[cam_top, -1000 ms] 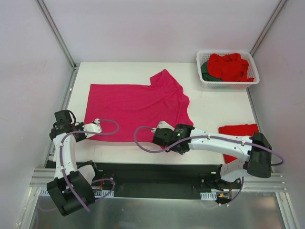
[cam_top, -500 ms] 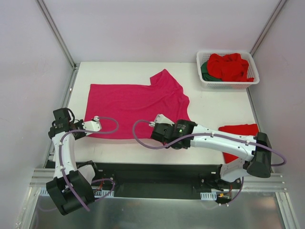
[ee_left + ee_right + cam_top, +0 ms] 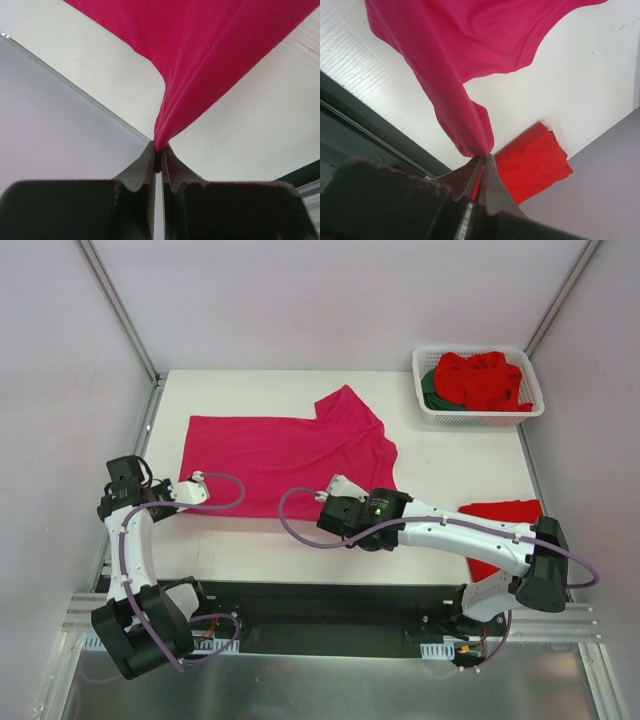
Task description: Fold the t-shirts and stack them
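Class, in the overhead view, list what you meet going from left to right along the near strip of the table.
left gripper → right gripper → folded red t-shirt. The magenta t-shirt spans both grippers, so it is left out.

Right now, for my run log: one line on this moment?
pink shirt spread | left gripper shut on hem | right gripper shut on hem

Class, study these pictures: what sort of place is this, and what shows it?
Probably a robotics lab test cell: a white table enclosed by aluminium-framed plain panels, two robot arms bolted along its near edge, and a white slotted plastic basket.
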Robot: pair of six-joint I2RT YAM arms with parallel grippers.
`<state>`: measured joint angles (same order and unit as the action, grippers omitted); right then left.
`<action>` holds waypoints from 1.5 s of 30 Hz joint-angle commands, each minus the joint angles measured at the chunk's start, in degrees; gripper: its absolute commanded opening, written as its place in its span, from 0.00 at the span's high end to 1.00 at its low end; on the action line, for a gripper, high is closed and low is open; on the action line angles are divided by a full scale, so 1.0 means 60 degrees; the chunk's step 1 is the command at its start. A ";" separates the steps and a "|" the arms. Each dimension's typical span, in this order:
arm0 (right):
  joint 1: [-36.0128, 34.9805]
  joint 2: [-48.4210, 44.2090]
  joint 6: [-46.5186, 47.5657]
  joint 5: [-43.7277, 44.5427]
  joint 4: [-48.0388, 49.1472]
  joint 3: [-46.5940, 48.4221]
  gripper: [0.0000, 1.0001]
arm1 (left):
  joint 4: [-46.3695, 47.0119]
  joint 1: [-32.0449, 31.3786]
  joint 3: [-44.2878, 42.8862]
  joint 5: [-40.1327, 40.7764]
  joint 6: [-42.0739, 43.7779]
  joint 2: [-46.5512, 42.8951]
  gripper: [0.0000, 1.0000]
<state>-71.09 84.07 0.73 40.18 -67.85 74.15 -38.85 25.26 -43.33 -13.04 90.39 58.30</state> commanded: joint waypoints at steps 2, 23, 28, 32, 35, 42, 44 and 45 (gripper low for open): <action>0.0173 -0.0008 0.0127 0.0480 -0.0570 0.0254 0.99 | 0.0293 0.0112 -0.0278 -0.0244 -0.0123 0.0126 1.00; 0.0174 0.0343 0.0259 -0.0765 0.0088 0.0356 0.99 | 0.0894 -0.0063 -0.0937 -0.0581 -0.0446 0.1166 1.00; 0.0159 0.0563 0.0405 -0.0618 -0.0043 0.0561 0.99 | 0.0982 -0.0254 -0.0995 -0.0596 -0.0504 0.1357 1.00; 0.0173 0.0636 0.0362 -0.0253 -0.0365 0.0795 0.99 | 0.1070 -0.0371 -0.1230 -0.0654 -0.0694 0.1693 1.00; 0.0173 0.0666 0.0303 0.0040 -0.0643 0.0927 0.99 | 0.1114 -0.0488 -0.1391 -0.0683 -0.0768 0.1869 1.00; 0.0203 0.0797 0.0098 0.0772 -0.1039 0.0943 0.99 | 0.1216 -0.0782 -0.1538 -0.0523 -0.0841 0.2177 1.00; 0.0217 0.0885 0.0069 0.0993 -0.1156 0.0943 0.99 | 0.1260 -0.0811 -0.1611 -0.0479 -0.0856 0.2279 1.00; 0.0232 0.0900 0.0068 0.1037 -0.1186 0.0943 0.99 | 0.1289 -0.0825 -0.1611 -0.0449 -0.0870 0.2309 1.00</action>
<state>-69.89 88.88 2.11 41.95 -70.37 77.87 -31.77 20.75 -50.89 -14.94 86.08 71.37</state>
